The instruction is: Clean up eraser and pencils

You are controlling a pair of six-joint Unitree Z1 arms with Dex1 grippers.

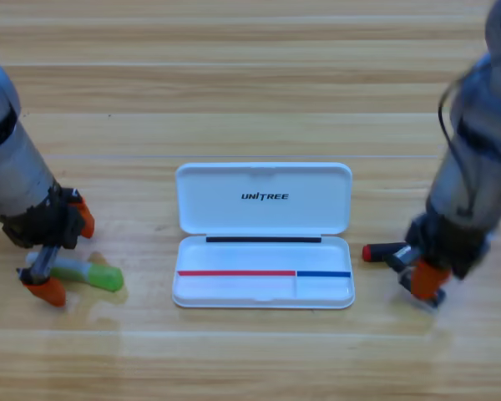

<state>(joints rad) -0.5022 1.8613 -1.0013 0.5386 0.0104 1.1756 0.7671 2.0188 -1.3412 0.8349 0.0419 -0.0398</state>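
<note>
Left tool [54, 255]: black body with two orange jaws, at the end of the grey left arm [12, 171] entering from the upper left. It is low over the tabletop [250, 75], left of the case. One jaw lies on the far side of the green pencil, the other on the near side; the jaws stand apart and straddle its whitish end. They do not press on it.

Green pencil [96, 276]: bright green stick, lying roughly crosswise on the tabletop, its free end pointing right toward the case, apart from it.

Right tool [417, 266]: same make, on the grey right arm [476, 150] entering from the upper right. It is low at the right of the case, over the right end of the red pencil. How far its jaws are open cannot be told.

Red pencil [376, 251]: only the red tip and a dark stretch show, pointing left, just beside the case's right edge; the rest is hidden under the tool.

White case [263, 209]: open, lid flat away from the viewer, tray nearer, centred between the two tools.

Eraser: not made out.
</note>
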